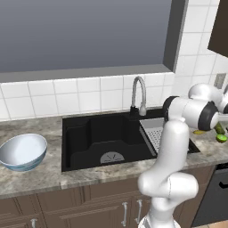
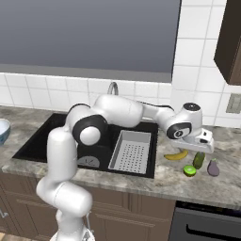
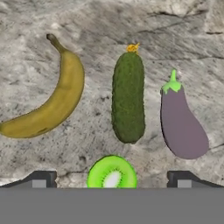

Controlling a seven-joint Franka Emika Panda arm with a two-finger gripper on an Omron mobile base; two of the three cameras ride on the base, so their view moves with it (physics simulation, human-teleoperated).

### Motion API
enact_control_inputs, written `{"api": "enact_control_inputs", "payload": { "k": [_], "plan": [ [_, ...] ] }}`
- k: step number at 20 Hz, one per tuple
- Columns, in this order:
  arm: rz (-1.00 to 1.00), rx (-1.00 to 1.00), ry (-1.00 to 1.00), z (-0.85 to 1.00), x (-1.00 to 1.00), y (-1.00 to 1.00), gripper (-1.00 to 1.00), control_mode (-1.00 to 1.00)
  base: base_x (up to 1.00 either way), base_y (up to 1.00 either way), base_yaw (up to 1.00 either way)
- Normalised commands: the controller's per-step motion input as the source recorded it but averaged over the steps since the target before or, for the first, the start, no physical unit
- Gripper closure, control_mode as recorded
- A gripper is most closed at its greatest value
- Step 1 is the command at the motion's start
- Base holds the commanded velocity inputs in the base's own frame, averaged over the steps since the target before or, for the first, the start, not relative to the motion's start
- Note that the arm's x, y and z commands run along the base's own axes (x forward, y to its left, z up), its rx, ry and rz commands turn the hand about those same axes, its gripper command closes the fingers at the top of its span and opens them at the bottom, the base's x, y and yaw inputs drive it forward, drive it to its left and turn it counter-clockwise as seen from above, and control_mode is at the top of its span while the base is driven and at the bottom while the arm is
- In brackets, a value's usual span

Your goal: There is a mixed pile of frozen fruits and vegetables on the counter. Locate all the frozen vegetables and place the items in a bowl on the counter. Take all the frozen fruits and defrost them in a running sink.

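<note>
- White tiled wall [image 1: 67,95] behind, with a wide grey window [image 1: 84,33].
- Dark upper cabinet [image 2: 229,42] at right.
- Wall outlet [image 2: 234,103] beneath it.

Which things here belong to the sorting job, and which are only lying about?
Job: banana, kiwi, cucumber, eggplant, bowl, sink, faucet, counter.
Lying about: wall outlet, perforated tray.

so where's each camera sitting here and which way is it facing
Left base view: behind the arm's left, facing the sink, faucet and bowl; white arm lower right.
Right base view: behind its right, facing the sink; arm lower left, reaching right.
Hand view: on the hand, looking down at the counter; fingers at the bottom.
Right base and hand views share banana, cucumber, eggplant.
</note>
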Motion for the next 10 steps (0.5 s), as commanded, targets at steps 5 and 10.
{"api": "enact_control_inputs", "payload": {
  "k": [5, 10],
  "plan": [
    [-0.01, 0.0, 0.0, -0.18, 0.11, -0.07, -1.0, -1.0, 0.0, 0.0, 0.0],
    [-0.01, 0.0, 0.0, -0.14, 0.13, 0.0, -1.0, -1.0, 0.0, 0.0, 0.0]
  ]
}}
